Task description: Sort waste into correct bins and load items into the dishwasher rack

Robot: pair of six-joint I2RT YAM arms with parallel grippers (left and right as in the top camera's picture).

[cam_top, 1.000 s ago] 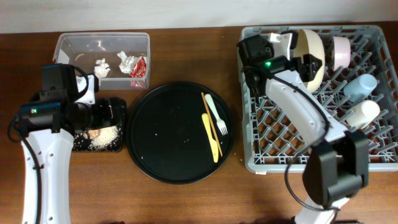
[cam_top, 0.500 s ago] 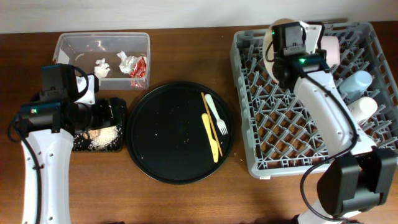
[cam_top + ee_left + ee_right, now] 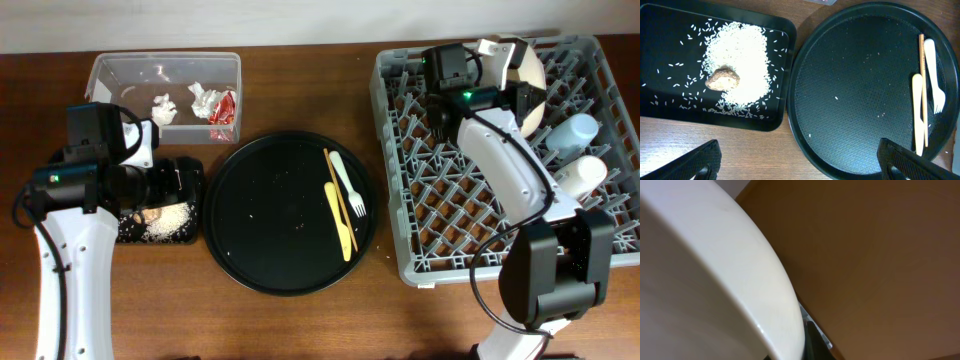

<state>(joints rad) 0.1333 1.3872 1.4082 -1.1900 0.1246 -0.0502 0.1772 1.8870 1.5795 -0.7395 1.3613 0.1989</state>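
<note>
The cream bowl [image 3: 512, 60] stands on edge at the back of the grey dishwasher rack [image 3: 470, 230]. My right gripper [image 3: 527, 92] is shut on its rim. In the right wrist view the bowl [image 3: 715, 270] fills the left, with one dark finger [image 3: 811, 341] against its rim. A light blue cup [image 3: 578, 133] and a white cup [image 3: 580, 178] lie at the rack's right side. My left gripper [image 3: 805, 167] is open, above the table between the black rectangular tray [image 3: 665, 30] and the round tray [image 3: 850, 100]. Rice [image 3: 740, 55] and a brown lump [image 3: 722, 79] lie in the rectangular tray.
On the round black tray [image 3: 260, 230] lie a yellow knife [image 3: 338, 215], a white fork [image 3: 349, 185] and a chopstick [image 3: 335, 190]. The clear tub [image 3: 110, 70] at the back left holds tissue wads [image 3: 163, 108] and a red wrapper [image 3: 225, 105].
My right gripper has shut on the cream bowl and swung it from the rack's back left to its back middle. The rack slid slightly left. The left arm stayed still.
</note>
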